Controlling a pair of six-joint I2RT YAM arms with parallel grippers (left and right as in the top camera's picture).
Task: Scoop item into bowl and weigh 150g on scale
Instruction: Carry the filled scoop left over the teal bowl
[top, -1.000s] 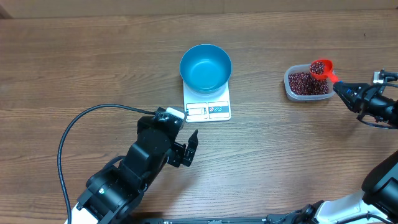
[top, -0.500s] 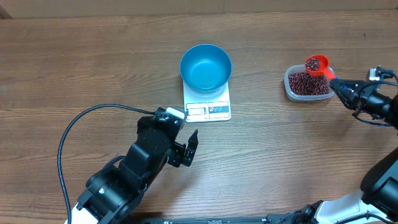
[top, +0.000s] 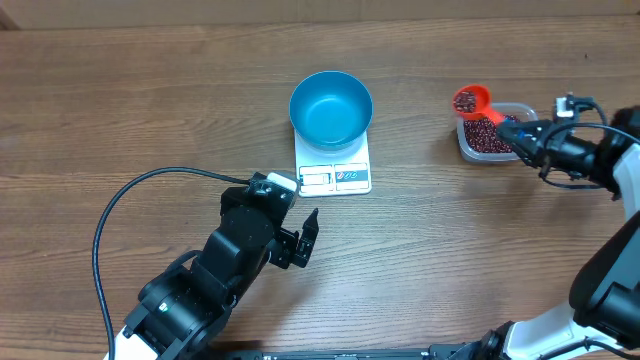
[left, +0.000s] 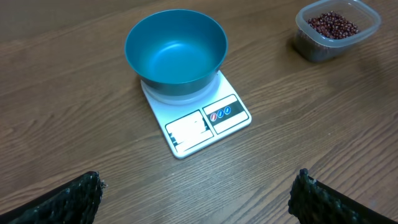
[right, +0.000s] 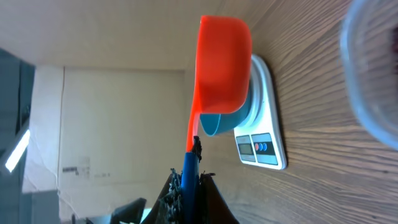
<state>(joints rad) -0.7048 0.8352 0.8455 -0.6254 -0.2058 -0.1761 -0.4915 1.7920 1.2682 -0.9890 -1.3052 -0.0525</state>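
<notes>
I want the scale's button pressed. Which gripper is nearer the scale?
Left. The left gripper sits open below the scale in the overhead view; the right gripper is far off at the tub, gripping the scoop.

I see soft, even light from above on the table (top: 150, 100); a faint shadow under the bowl (left: 176, 53); my right wrist view blurs the nearby clear tub (right: 373, 68); other views sharp.

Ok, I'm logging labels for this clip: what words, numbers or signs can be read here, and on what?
Nothing legible.
Scale: display shows no readable digits; button marks too small.
Panel behind, right wrist view: dark print, blurred.
Bowl, tub, scoop: no text seen.
</notes>
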